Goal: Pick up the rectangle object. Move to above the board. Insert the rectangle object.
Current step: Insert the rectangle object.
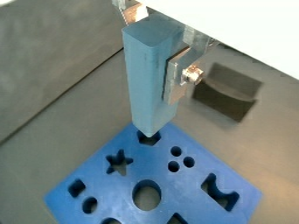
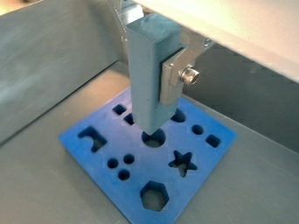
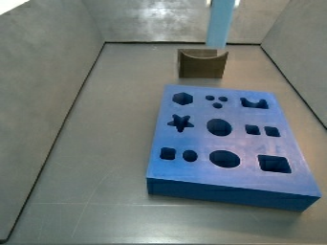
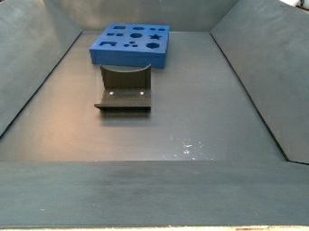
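Gripper (image 1: 159, 61) nearest the wrist cameras, fingers (image 1: 177, 72) clamped on the rectangle object (image 1: 149, 79), held upright above the board (image 1: 111, 188). In both wrist views its lower end hangs over the board's holes. Fixture (image 1: 228, 94) stands beyond, on the floor.

Hand (image 1: 158, 66) raised, fingers clamped shut
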